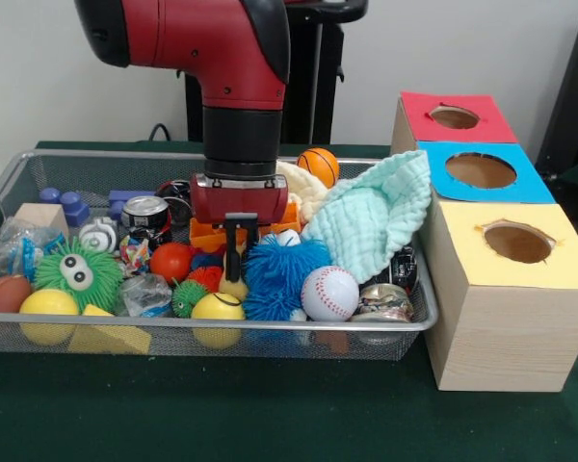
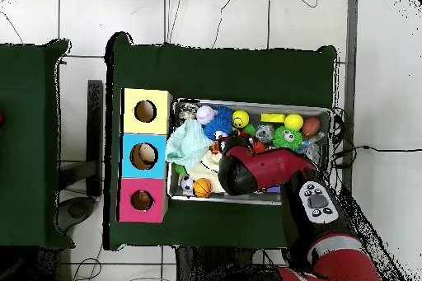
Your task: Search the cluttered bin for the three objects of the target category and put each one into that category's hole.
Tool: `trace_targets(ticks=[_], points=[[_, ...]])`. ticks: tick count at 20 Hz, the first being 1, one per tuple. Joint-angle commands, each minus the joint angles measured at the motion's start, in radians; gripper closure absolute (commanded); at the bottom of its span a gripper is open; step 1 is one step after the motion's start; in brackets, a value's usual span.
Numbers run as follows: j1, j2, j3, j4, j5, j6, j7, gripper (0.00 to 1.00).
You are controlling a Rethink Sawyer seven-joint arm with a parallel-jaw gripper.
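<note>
The wire-mesh bin [image 1: 270, 328] is full of toys and also shows in the overhead view [image 2: 272, 105]. The red-faced hole [image 1: 454, 116] is on the farthest box at the right, and at the lower left of the overhead view [image 2: 142, 200]. My gripper [image 1: 234, 277] reaches down at a slant into the middle of the bin. It is shut, its tip between a red ball [image 1: 170, 260] and a blue fuzzy ball [image 1: 284, 269], just above a yellow ball [image 1: 217, 308]. I cannot tell whether it holds anything. In the overhead view the arm [image 2: 247, 170] hides the gripper.
A mint cloth [image 1: 376, 217] drapes over the bin's right end, with a baseball [image 1: 329, 293] in front and a small basketball [image 1: 318, 166] behind. A green fuzzy toy with eyes [image 1: 77, 274] and a can [image 1: 146, 214] lie left. The blue hole [image 1: 481, 170] is between the yellow hole [image 1: 517, 243] and the red one.
</note>
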Motion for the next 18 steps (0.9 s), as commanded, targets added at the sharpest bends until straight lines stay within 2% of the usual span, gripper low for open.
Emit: trace_targets(ticks=[1, 6, 11, 16, 18], points=[[-0.002, -0.145, 0.100, 0.045, 0.069, 0.266, -0.049, 1.00], [-0.038, -0.223, 0.166, 0.047, 0.117, 0.391, -0.114, 1.00], [-0.074, -0.243, 0.214, 0.033, 0.136, 0.447, -0.143, 1.00], [-0.091, -0.259, 0.238, 0.039, 0.145, 0.477, -0.142, 1.00], [-0.101, -0.239, 0.245, 0.059, 0.134, 0.435, -0.109, 1.00]])
